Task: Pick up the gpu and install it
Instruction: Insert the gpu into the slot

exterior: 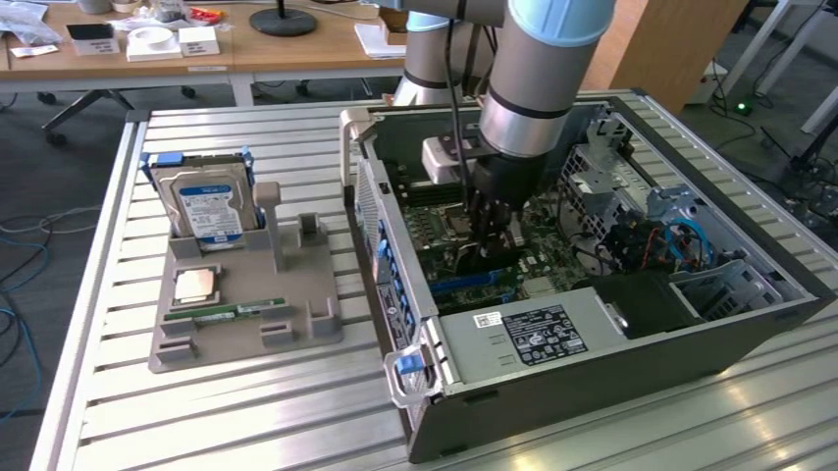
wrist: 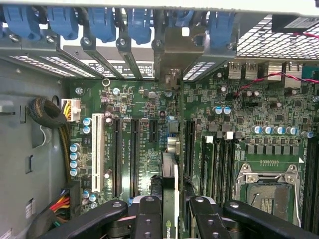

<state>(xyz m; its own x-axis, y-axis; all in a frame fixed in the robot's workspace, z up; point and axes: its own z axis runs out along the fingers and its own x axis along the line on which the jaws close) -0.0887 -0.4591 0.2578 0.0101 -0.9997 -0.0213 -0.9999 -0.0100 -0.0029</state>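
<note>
- Nearest the wrist camera, the gripper has its black fingers closed on the graphics card, which is held edge-on between them, with a strip of its green label showing between the pads.
- The card runs from the fingers out towards the back wall of the computer case, and its metal end bracket stands up among the slot covers under the blue clips.
- Below the card lies the motherboard. The card hangs over the band of long black expansion slots, between those slots and the memory slots; I cannot tell whether its bottom edge has reached the connector.
- Further along the motherboard from the card is the bare processor socket in its metal frame.
- In the exterior view the arm reaches straight down into the open case, the gripper low over the motherboard.
- Outside the case, towards the exterior view's left, a grey parts holder carries a hard drive standing upright, a processor chip and a memory stick.
- By my reading, pickup is done and the install step is in hand.
- Seating the card will call for its edge to sit square over the slot, the bracket in line with the rear opening, then an even push straight down.
</note>
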